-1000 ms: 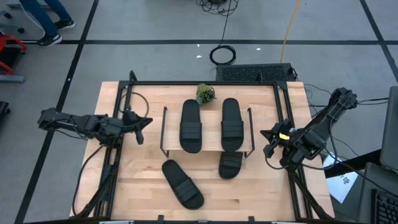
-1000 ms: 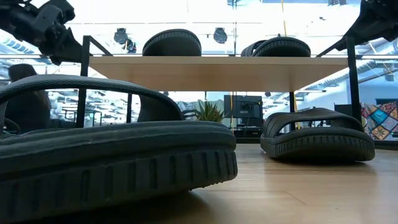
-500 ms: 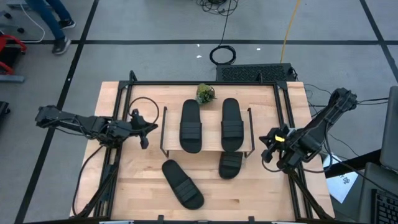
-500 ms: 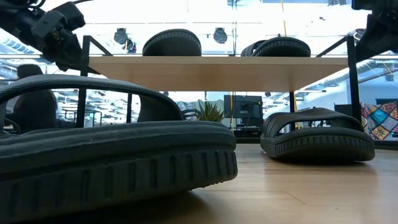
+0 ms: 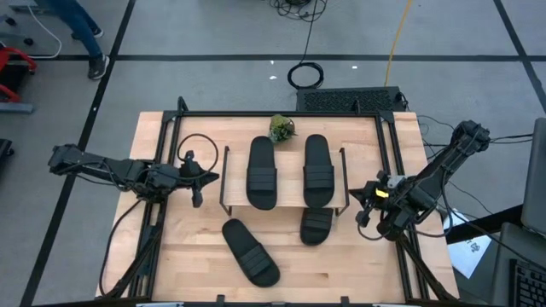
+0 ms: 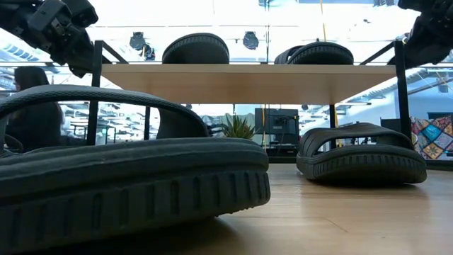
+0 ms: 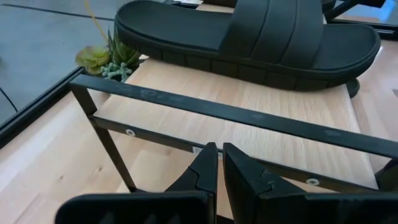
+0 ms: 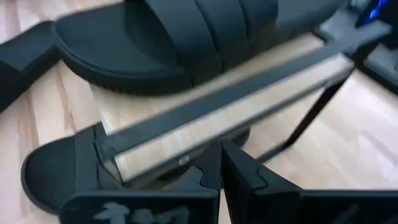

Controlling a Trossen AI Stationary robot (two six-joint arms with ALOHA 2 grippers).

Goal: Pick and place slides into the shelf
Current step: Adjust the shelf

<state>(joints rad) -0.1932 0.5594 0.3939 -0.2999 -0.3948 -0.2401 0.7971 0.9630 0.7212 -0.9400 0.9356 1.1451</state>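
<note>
Two black slides lie side by side on the shelf's (image 5: 284,203) top board, one on the left (image 5: 262,172) and one on the right (image 5: 318,170). A third slide (image 5: 316,224) sits on the table, its far end under the shelf. The fourth slide (image 5: 250,251) lies slanted on the table in front of the shelf, filling the low view (image 6: 127,177). My left gripper (image 5: 205,179) hovers shut just left of the shelf's left rail (image 7: 236,115). My right gripper (image 5: 363,203) hovers shut at the shelf's right end, facing the top slide (image 8: 186,37) and the lower slide (image 8: 56,168).
A small potted plant (image 5: 281,128) stands at the shelf's far edge, near the middle. A black frame (image 5: 281,114) borders the tabletop. Bare wood lies near the table's left and right near corners. A person's legs (image 5: 81,26) show on the floor far left.
My left gripper has moved toward the table's right, closing on the shelf's left rail. My right gripper has moved toward the near edge and slightly left, alongside the shelf's right end. The slides have stayed put.
</note>
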